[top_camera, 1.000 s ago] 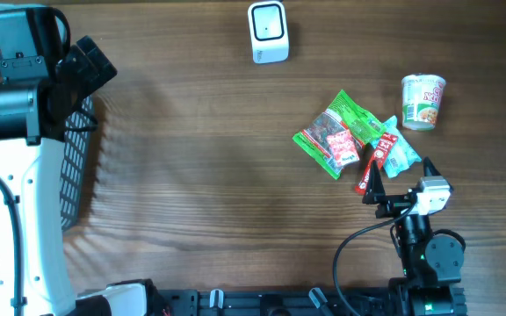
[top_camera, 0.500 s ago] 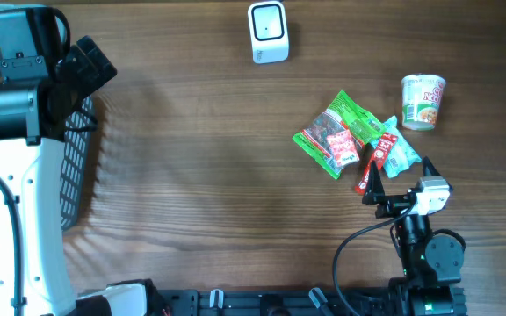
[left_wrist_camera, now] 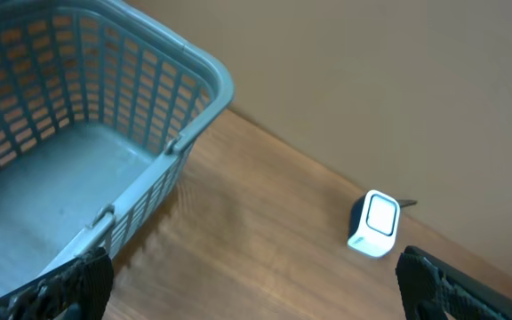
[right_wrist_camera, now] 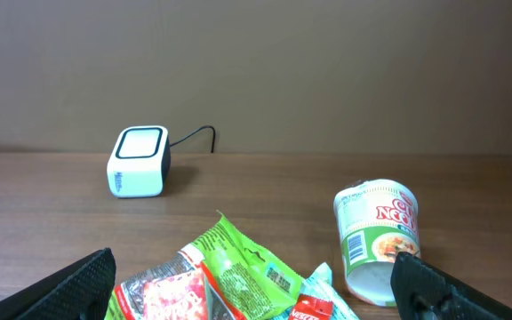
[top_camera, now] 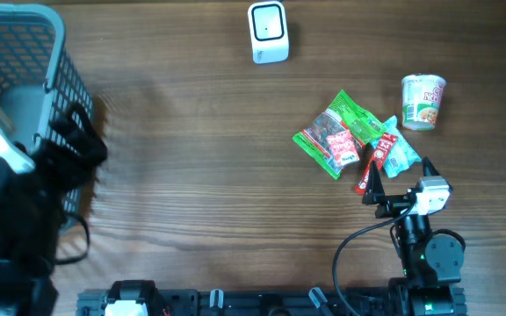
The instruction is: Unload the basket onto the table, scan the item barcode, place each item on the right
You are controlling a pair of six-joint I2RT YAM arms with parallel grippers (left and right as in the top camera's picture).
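Left arm [top_camera: 25, 202] shifted; green packet [top_camera: 336, 133] lies diagonally, seemingly label-up.

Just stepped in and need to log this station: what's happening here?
Nothing is held yet. Both tools are open: the right tool is poised beside the pile of snack packets and the cup noodles, and the left tool is near the blue basket. The barcode scanner stands alone, away from both.

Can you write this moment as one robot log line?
left gripper: open, empty, near basket | right gripper: open, empty, by snack packets | scanner: untouched | scan: not started
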